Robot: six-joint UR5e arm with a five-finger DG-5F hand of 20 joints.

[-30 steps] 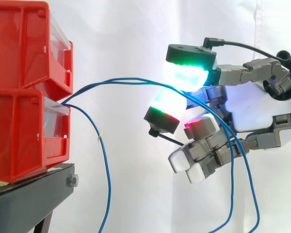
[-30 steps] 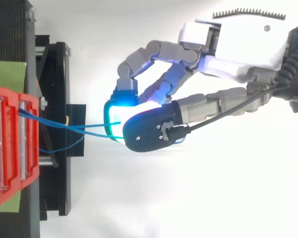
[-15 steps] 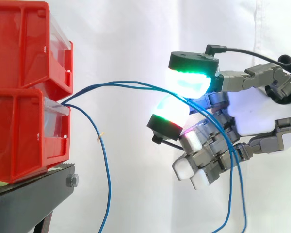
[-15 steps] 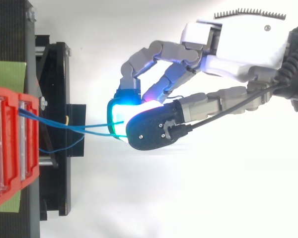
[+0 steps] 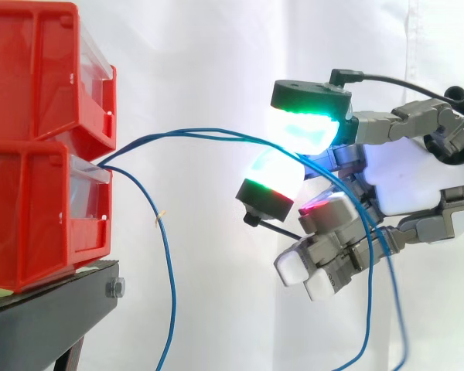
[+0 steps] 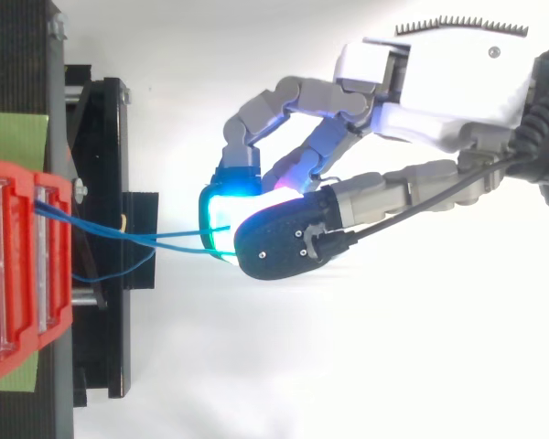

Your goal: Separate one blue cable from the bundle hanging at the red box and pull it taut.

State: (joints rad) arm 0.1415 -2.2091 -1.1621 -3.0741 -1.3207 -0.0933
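Note:
Two stacked red bins [image 5: 39, 154] stand at the left on a black stand [image 5: 46, 317]. Blue cables come out of the gap between the bins. Two of them [image 5: 201, 133] arc to the right, slack, into my hand [image 5: 417, 182]. Their tails hang down in front of the lower fingers [image 5: 371, 309]. A third blue cable [image 5: 168, 270] droops straight down beside the bins. Two green-glowing fingertips [image 5: 305, 127] are closed together, with the two arcing cables running between them. From above, the cables [image 6: 178, 233] lead from the bins [image 6: 18, 265] into the glowing pads of my hand [image 6: 439, 82].
A white curtain hangs behind everything. A green patch [image 6: 14, 137] lies on the stand [image 6: 96, 183] behind the bins. My arm enters from the right.
The hand has barely moved, with the cables still between its pads. The lower fingers are curled about as before, and the hanging cable tails have hardly moved.

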